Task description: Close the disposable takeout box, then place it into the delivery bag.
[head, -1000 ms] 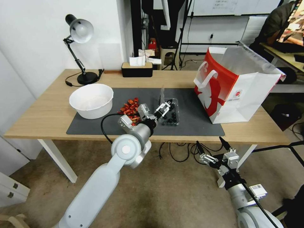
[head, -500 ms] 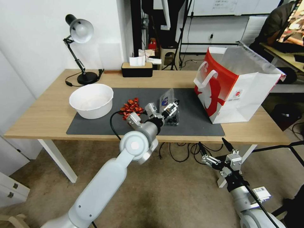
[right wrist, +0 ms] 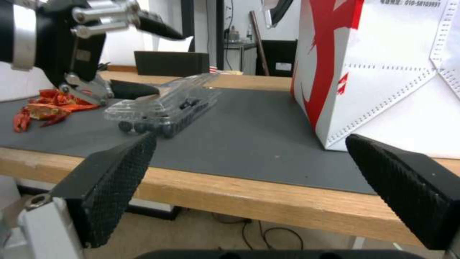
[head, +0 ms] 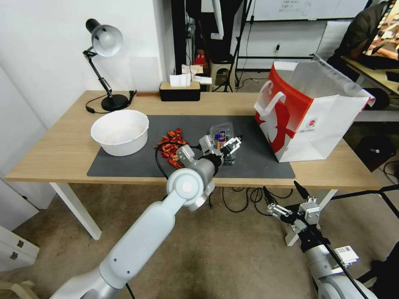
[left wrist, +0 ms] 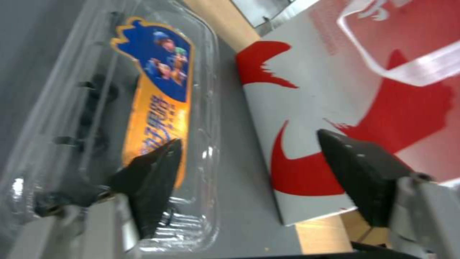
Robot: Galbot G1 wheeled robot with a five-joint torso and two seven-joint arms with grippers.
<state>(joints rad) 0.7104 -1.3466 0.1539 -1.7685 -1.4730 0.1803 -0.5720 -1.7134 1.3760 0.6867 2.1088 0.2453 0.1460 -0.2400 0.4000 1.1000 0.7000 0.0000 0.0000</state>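
Note:
The clear disposable takeout box [head: 221, 139] lies on the grey mat [head: 124, 166] with small dark pieces inside. Its lid, with the blue-orange label [left wrist: 160, 97], is folded down over the base and sits slightly tilted in the right wrist view, where the takeout box [right wrist: 163, 106] is seen from the side. My left gripper [head: 231, 145] is open: one finger [left wrist: 153, 176] presses on the lid, the other hangs beside the box toward the delivery bag [head: 309, 112]. The red and white bag stands open-topped to the right. My right gripper [head: 286, 199] is open below the table's front edge.
A white bowl [head: 119, 132] and a heap of red pieces [head: 169, 145] sit left of the box. A desk lamp [head: 104, 62] and a black tissue box [head: 179, 90] stand at the back. Bare mat lies between box and bag.
The lid has swung from upright down over the base. My left gripper moved right and down with it, pressing the lid. The right arm drifted slightly right.

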